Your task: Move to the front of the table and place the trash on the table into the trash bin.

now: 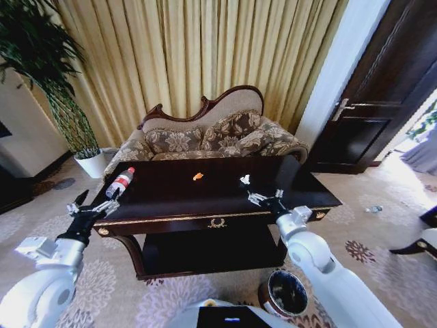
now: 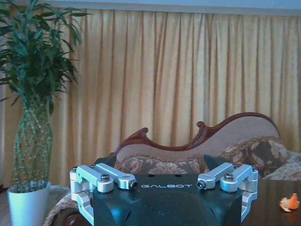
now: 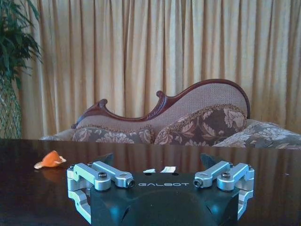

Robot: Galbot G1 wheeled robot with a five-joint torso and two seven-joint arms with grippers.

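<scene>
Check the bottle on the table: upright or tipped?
Tipped: the bottle lies on its side at the table's left end.

I have both arms raised and reaching forward, elbows low, white forearms angling up from the bottom corners of the head view. My left gripper (image 1: 93, 205) sits at the left front corner of the bench (image 1: 171, 217), jaws spread wide, holding nothing. My right gripper (image 1: 263, 197) is over the right front part of the bench, jaws also spread, nothing between them. Both wrists are held roughly level, grippers pointing ahead.
</scene>
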